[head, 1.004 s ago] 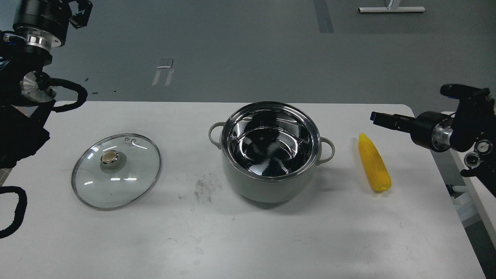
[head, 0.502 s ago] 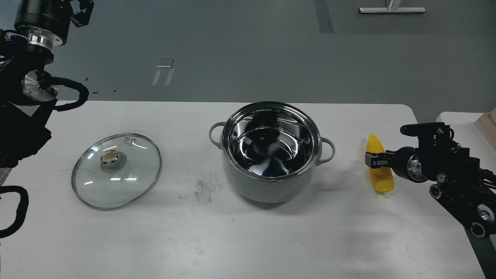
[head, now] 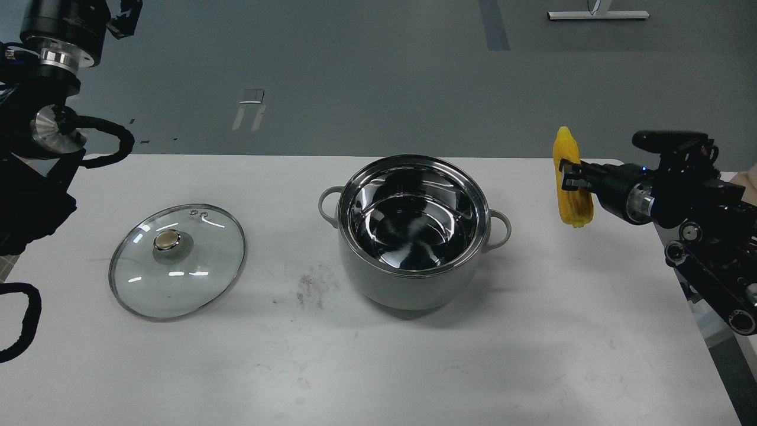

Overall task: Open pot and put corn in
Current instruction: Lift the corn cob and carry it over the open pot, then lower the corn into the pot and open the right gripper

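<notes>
The pale grey-green pot [head: 414,278] stands open at the middle of the white table, its shiny steel inside empty. Its glass lid [head: 177,260] with a brass-coloured knob lies flat on the table to the left. My right gripper [head: 571,176] is shut on the yellow corn cob [head: 572,201] and holds it in the air to the right of the pot, above the table's right part, the cob hanging roughly upright. My left gripper [head: 125,10] is at the top left corner, far from the pot; its fingers are out of view.
The white table [head: 366,367] has a faint smudge [head: 310,287] between lid and pot. My left arm's bulk and black cables fill the left edge. The right arm's links sit over the table's right edge.
My right gripper came down onto the corn, closed on it, and has now lifted it off the table and up. The left arm, pot and lid have not moved.
</notes>
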`<state>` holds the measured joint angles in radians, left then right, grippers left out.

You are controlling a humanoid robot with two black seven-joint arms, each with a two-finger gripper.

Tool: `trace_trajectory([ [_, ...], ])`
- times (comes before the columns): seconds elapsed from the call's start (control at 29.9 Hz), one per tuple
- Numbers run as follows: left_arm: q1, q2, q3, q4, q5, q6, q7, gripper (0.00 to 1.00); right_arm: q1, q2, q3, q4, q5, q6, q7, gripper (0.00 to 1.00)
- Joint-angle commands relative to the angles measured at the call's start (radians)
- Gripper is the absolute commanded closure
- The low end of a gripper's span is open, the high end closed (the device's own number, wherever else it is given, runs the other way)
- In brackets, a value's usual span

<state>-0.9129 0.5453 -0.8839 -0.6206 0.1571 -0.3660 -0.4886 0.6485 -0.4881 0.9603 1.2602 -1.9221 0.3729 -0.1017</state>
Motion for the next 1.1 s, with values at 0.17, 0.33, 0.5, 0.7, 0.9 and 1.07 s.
trace_trajectory([
  [0.17,0.002,-0.008,0.005,-0.001,0.001,0.001,0.000,0.02,0.045,0.252,0.020,0.202,0.009,0.008,-0.012,1.00],
  [0.33,0.002,0.001,0.006,-0.001,0.001,-0.001,0.000,0.02,0.091,0.327,-0.167,0.134,-0.002,0.034,-0.029,0.96],
  [0.5,0.003,0.005,0.006,-0.001,0.001,-0.001,0.000,0.02,0.123,0.316,-0.323,0.110,-0.011,0.034,-0.032,0.81],
  [0.7,0.003,0.004,0.006,-0.001,0.001,-0.001,0.000,0.02,0.158,0.281,-0.390,0.090,-0.023,0.035,-0.044,0.66],
  [0.9,0.002,-0.001,0.006,-0.001,0.001,-0.001,0.000,0.02,0.148,0.231,-0.393,0.097,-0.021,0.038,-0.067,0.44],
  [1.07,0.000,-0.001,0.006,-0.001,0.001,-0.001,0.000,0.02,0.148,0.226,-0.390,0.105,-0.018,0.038,-0.066,0.05],
])
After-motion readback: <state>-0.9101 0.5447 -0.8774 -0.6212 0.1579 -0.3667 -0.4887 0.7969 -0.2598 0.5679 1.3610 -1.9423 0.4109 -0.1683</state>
